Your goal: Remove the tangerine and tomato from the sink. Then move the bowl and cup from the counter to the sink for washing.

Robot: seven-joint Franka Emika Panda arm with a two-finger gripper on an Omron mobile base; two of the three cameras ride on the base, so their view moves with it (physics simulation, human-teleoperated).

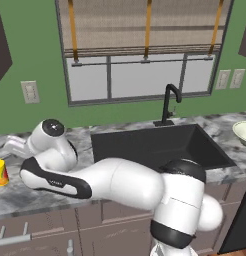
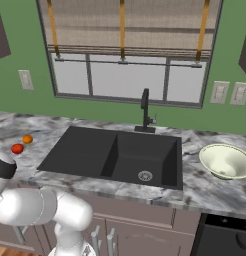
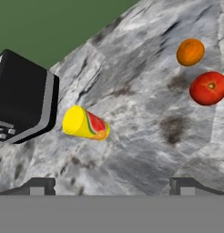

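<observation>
The yellow cup (image 3: 85, 123) with a red mark stands on the marbled counter (image 3: 145, 136), ahead of my gripper (image 3: 113, 187) and a little left of its centre line. The gripper is open, holds nothing and is well short of the cup. The cup (image 1: 0, 172) sits at the far left of the counter. The tangerine (image 3: 190, 52) and the tomato (image 3: 208, 88) lie side by side on the counter, left of the black sink (image 2: 85, 150). They are the tangerine (image 2: 27, 139) and tomato (image 2: 17, 148) in the right base view. The cream bowl (image 2: 226, 161) rests on the counter right of the sink.
A black boxy appliance (image 3: 22, 98) stands close beside the cup. The black faucet (image 2: 145, 110) rises behind the sink, which has a round drain (image 2: 145, 175) in its right half. My arm stretches low across the counter's left part (image 1: 70, 175).
</observation>
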